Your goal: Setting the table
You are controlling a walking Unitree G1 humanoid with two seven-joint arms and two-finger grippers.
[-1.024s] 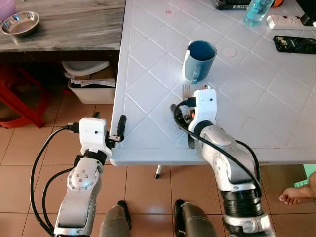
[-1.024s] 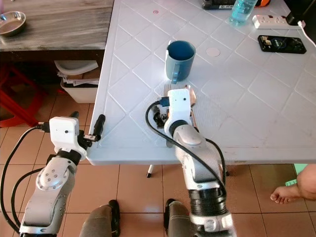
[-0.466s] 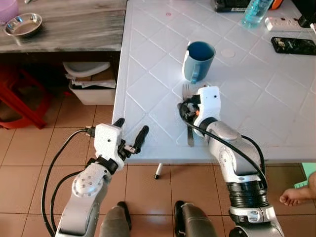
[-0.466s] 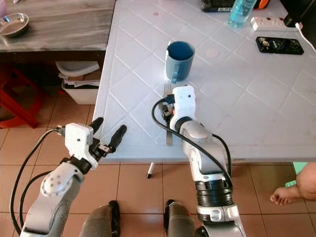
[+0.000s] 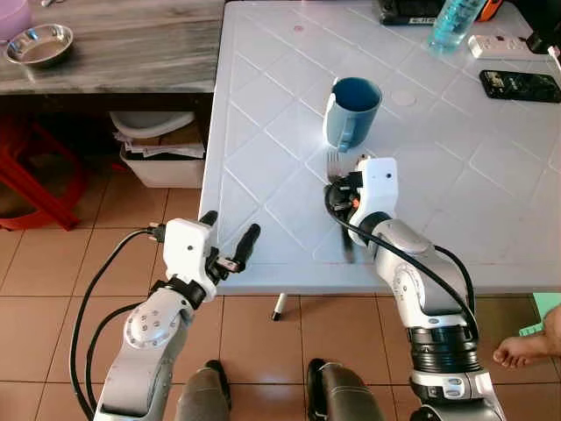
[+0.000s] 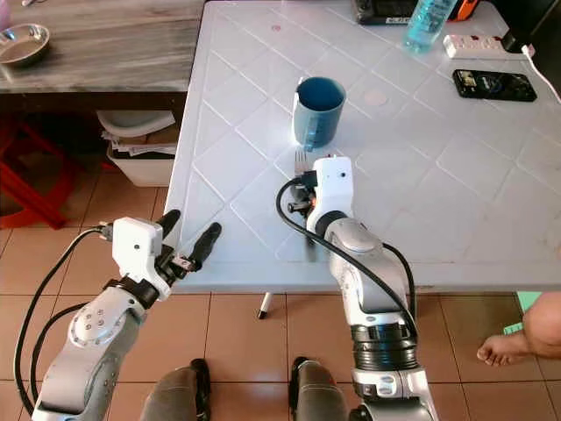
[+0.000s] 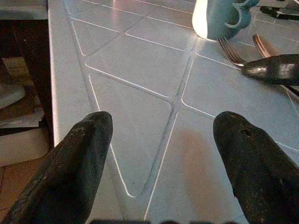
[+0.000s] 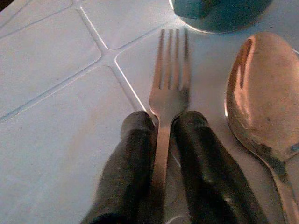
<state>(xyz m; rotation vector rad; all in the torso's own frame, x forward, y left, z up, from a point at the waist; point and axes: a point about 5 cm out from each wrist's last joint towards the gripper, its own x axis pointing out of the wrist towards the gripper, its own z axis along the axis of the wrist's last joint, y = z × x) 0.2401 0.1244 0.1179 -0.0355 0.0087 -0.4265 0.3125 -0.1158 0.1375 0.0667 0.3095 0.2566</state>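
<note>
A blue mug [image 5: 353,112] stands on the white table [image 5: 263,167]. Just in front of it a metal fork [image 8: 169,88] lies on the tabletop with its tines toward the mug. A copper-tinted spoon [image 8: 261,102] lies beside the fork. My right gripper [image 8: 163,122] rests low on the table, shut on the fork's neck; the fork's tines [image 5: 332,164] stick out past that wrist. My left gripper [image 5: 230,231] hangs open at the table's front-left edge, fingers spread, holding nothing. The left wrist view looks across the table toward the mug [image 7: 219,18].
A phone [image 5: 526,85], a power strip [image 5: 508,44] and a water bottle [image 5: 456,19] sit at the table's far right. A steel bowl [image 5: 37,44] is on the wooden counter to the left, with a bin [image 5: 162,149] under it. A person's foot [image 5: 526,353] is at lower right.
My left gripper has swung round near the table's front-left edge and now shows both fingers spread. The right gripper stays on the fork, shifted only slightly.
</note>
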